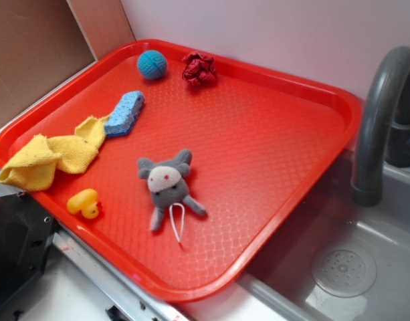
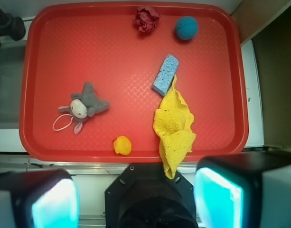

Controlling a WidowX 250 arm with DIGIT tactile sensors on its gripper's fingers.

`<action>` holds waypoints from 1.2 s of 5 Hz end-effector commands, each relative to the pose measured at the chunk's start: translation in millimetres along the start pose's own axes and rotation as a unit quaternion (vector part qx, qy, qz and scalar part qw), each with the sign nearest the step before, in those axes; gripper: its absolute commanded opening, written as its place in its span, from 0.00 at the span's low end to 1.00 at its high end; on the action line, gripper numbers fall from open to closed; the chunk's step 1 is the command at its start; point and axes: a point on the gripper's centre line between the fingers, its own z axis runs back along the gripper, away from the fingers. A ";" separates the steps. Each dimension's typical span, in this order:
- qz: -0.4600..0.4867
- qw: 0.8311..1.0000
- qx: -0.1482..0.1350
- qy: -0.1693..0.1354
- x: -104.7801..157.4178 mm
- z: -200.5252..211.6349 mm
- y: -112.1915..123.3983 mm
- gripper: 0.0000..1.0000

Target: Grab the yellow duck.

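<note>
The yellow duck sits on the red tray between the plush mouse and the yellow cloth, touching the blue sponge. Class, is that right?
Not quite. The yellow duck touches nothing; it is the yellow cloth that meets the blue sponge. The wrist view shows this. The duck does sit on the red tray between the plush mouse and the cloth.

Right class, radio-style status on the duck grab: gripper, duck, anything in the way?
Gripper open, high above the tray's near edge, holding nothing. Yellow duck untouched, near that edge. Yellow rag close beside it, not touching; path clear.
</note>
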 end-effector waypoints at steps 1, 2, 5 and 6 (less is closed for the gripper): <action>0.000 1.000 0.000 0.000 0.0 0.0 0.0 1.00; -0.004 1.000 -0.020 0.016 4.6 -16.1 2.4 1.00; -0.015 0.996 -0.036 0.078 -0.1 -79.8 -10.6 1.00; -0.014 0.994 -0.015 0.104 -2.3 -99.3 -9.3 1.00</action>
